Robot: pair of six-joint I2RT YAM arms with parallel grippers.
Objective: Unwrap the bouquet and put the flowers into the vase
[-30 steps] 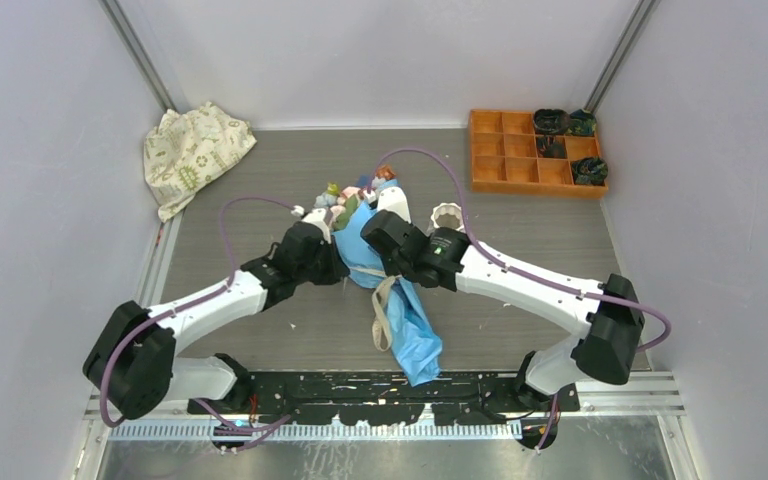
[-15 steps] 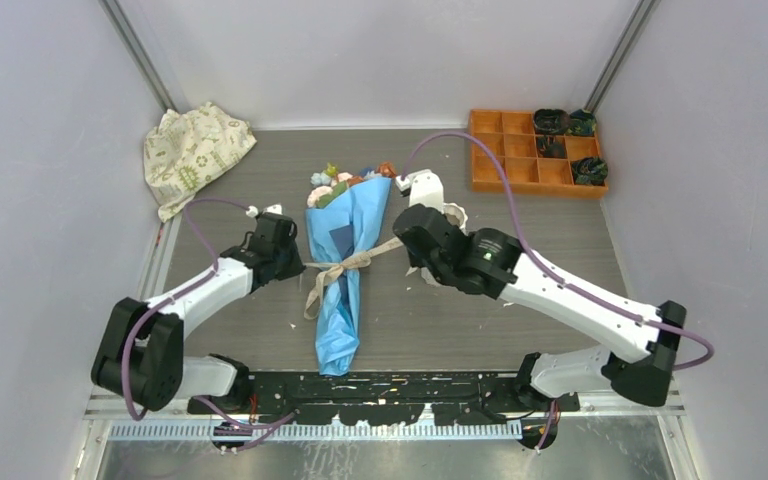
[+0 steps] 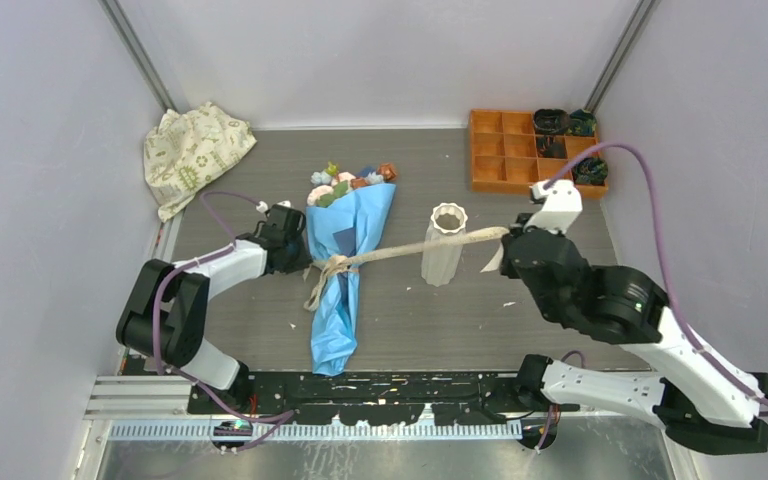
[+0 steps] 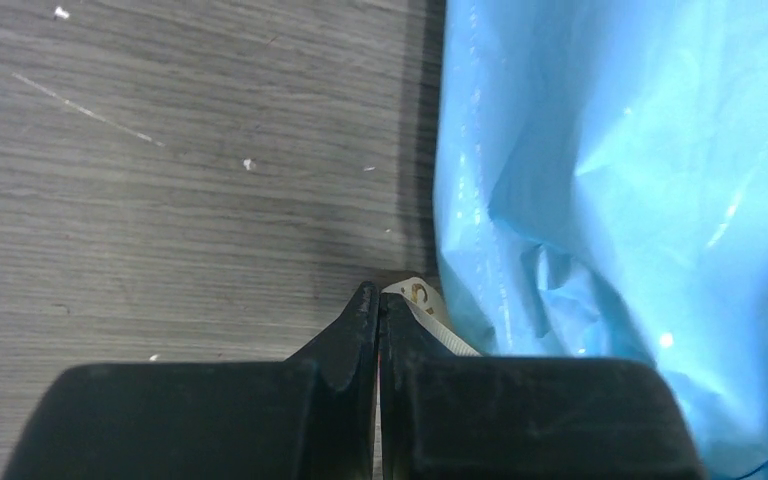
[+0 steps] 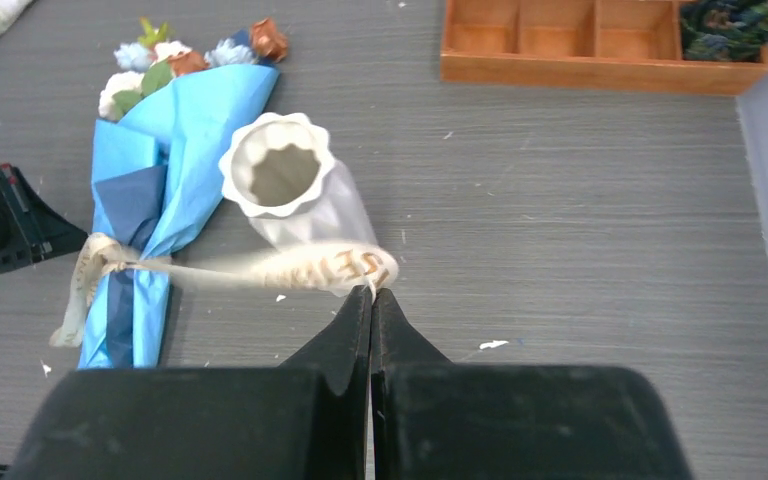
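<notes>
The bouquet [image 3: 345, 235] [image 5: 175, 140] lies flat on the table in its blue paper [image 4: 610, 180]. The flowers [image 3: 350, 180] [image 5: 190, 60] stick out of its far end. A beige ribbon [image 3: 400, 250] [image 5: 310, 268] is still knotted round its middle. One end runs taut to the right, passing in front of the upright white vase [image 3: 445, 255] [image 5: 335, 220]. My right gripper [image 3: 510, 238] [image 5: 372, 290] is shut on that end. My left gripper [image 3: 300, 252] [image 4: 378, 298] is shut at the bouquet's left edge, with a bit of ribbon [image 4: 415, 297] at its tips.
A cream printed cloth [image 3: 192, 150] lies crumpled in the far left corner. An orange compartment tray [image 3: 520, 155] [image 5: 580, 40] with dark items [image 3: 565, 123] stands at the far right. Grey walls close in both sides and the back.
My right gripper has swung away to the right, drawing the ribbon end out past the vase. The bouquet has straightened and shifted left. The left gripper stays at its left side.
</notes>
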